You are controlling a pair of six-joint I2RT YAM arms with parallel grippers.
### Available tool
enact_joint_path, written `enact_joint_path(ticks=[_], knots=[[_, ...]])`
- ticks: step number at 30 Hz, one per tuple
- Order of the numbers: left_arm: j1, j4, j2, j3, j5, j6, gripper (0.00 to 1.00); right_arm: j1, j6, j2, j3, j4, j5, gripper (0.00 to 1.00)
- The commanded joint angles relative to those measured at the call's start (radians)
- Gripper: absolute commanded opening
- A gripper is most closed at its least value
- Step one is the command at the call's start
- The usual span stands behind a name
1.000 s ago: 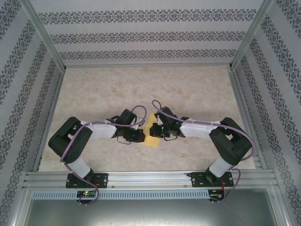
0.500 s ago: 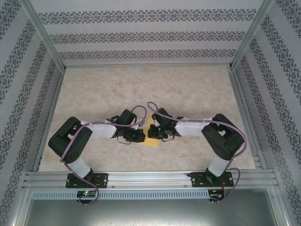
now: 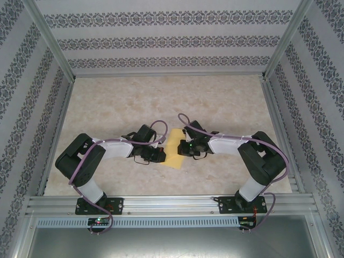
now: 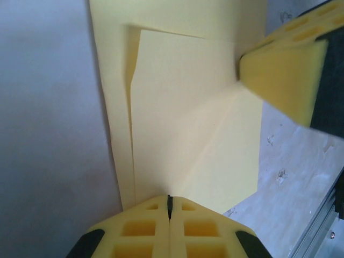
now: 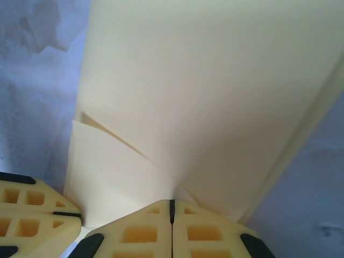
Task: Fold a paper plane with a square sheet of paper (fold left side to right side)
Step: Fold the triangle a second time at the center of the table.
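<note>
Both pinched shut: left claw on the left edge of the folded yellow paper, right claw on its right, paper flat on the tabletop between them, long side running front to back.

No legible text or labels anywhere.

From high behind the arm bases, the top camera looks down toward 12 o'clock across the table, while both wrist cameras stare close-up, from opposite sides, at the same yellow paper.
</note>
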Motion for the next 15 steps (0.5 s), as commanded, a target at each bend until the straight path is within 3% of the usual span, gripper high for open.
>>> enact_joint_path(ticks=[1,9,15], knots=[[-0.002,-0.048,0.016,-0.031,-0.065,0.029,0.0,-0.062,-0.058,-0.029,-0.033,-0.076,0.059,0.06],[-0.002,-0.01,-0.024,-0.031,-0.038,0.023,0.0,-0.051,-0.068,-0.191,-0.033,-0.064,0.037,0.06],[-0.003,-0.004,-0.03,-0.022,-0.036,0.019,0.0,0.031,0.032,-0.078,-0.004,0.087,-0.07,0.07]])
